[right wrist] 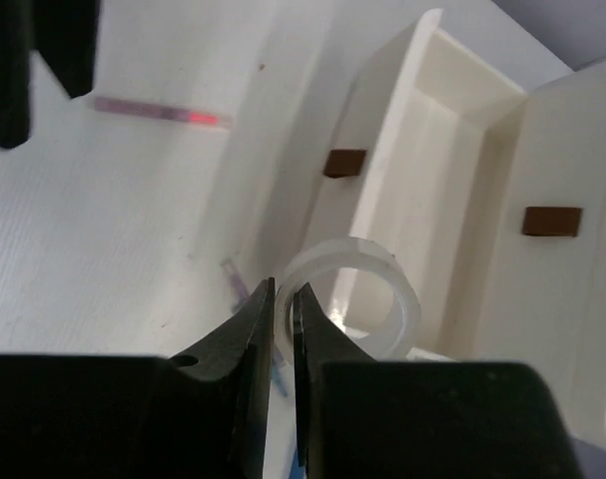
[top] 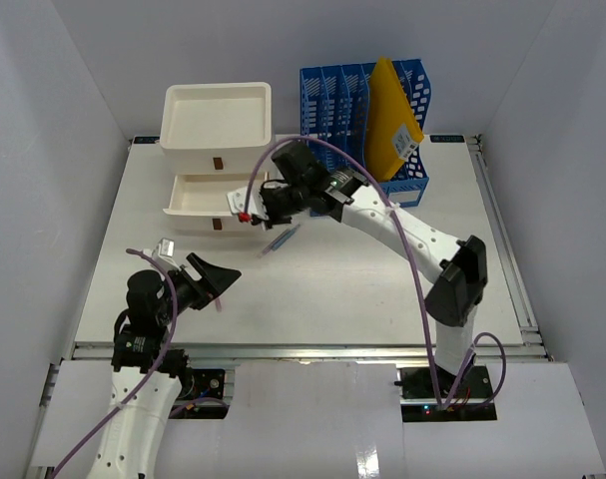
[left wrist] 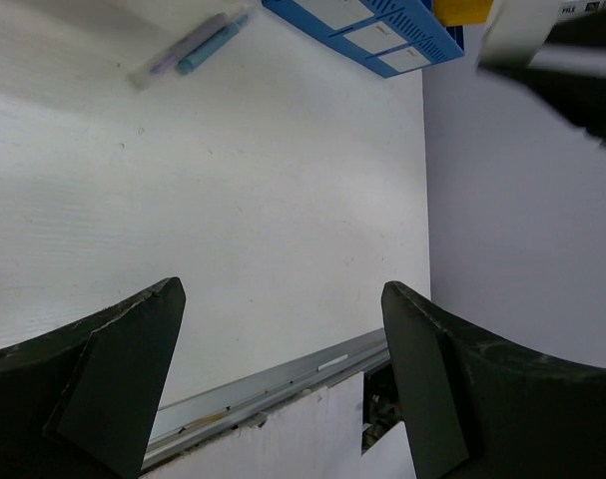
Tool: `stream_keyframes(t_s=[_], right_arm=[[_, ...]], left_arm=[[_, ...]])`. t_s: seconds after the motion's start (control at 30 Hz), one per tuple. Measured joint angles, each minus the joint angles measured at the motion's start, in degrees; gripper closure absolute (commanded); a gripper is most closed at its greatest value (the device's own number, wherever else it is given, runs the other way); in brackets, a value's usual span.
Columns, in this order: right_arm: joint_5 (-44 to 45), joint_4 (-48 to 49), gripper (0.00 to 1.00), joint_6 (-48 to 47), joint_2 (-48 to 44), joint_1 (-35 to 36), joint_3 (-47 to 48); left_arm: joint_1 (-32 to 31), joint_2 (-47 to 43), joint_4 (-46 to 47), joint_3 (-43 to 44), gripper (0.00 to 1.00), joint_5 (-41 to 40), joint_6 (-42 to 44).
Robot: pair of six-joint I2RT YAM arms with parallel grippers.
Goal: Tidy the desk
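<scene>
The white desk (top: 382, 289) carries a white three-drawer box (top: 216, 130) at the back left, with a lower drawer pulled out. My right gripper (top: 251, 212) hangs just in front of that drawer, shut on the wall of a clear tape roll (right wrist: 357, 264); the jaws (right wrist: 283, 299) pinch its left side. The open drawer (right wrist: 452, 150) lies right behind the roll. Two pens, blue and lilac (top: 280, 239), lie on the desk below that gripper. My left gripper (top: 215, 277) is open and empty near the front left, above bare desk (left wrist: 233, 180).
A blue file rack (top: 362, 100) with a yellow envelope (top: 390, 120) stands at the back, right of the drawers. A pinkish pen (top: 220, 306) lies by the left gripper. The silver rail (left wrist: 283, 374) runs along the front edge. White walls enclose the sides.
</scene>
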Motion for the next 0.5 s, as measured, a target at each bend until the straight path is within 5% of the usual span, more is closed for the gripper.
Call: stream_keyframes(t_s=[0.1, 0.2, 0.37, 0.5], right_arm=[[2.27, 3.84, 0.92, 4.89, 8.81, 0.67, 12.89], [5.61, 8.36, 0.9, 9.12, 14.56, 0.42, 15.94], [10.75, 10.87, 0.54, 13.68, 22.01, 0.07, 15.96], [13.17, 13.2, 0.45, 15.27, 23.36, -0.59, 15.96]], left_arm=[[-0.01, -0.26, -0.23, -0.48, 0.1, 1.0, -0.41], [-0.01, -1.18, -0.62, -0.57, 0.1, 1.79, -0.77], [-0.01, -2.36, -0.97, -0.57, 0.11, 2.63, -0.81], [-0.01, -1.77, -1.1, -0.57, 0.14, 2.92, -0.44]])
